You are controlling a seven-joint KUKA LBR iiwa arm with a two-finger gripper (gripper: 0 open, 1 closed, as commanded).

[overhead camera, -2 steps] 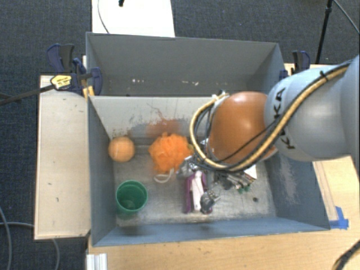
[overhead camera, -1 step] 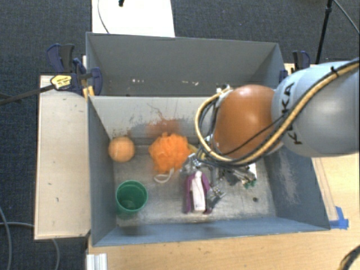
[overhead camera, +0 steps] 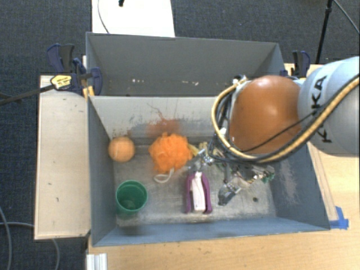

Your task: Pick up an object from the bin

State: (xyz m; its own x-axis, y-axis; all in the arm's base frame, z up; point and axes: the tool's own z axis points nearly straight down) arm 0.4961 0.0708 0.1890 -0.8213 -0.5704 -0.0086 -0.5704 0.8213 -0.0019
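Observation:
My gripper (overhead camera: 228, 194) hangs low over the bin's floor right of the middle, below the arm's orange dome. Just left of it lies a purple and white oblong thing (overhead camera: 197, 193), lengthwise toward the front wall and apart from the gripper. An orange mesh puff (overhead camera: 169, 152) with a white loop of cord sits further left and back. A small green and white thing (overhead camera: 262, 176) lies to the gripper's right, partly hidden by cables.
An orange ball (overhead camera: 121, 149) rests near the left wall. A green cup (overhead camera: 131, 197) stands upright in the front left corner. A bit of yellow (overhead camera: 194, 149) peeks out beside the puff. The arm's dome and cables cover the bin's back right.

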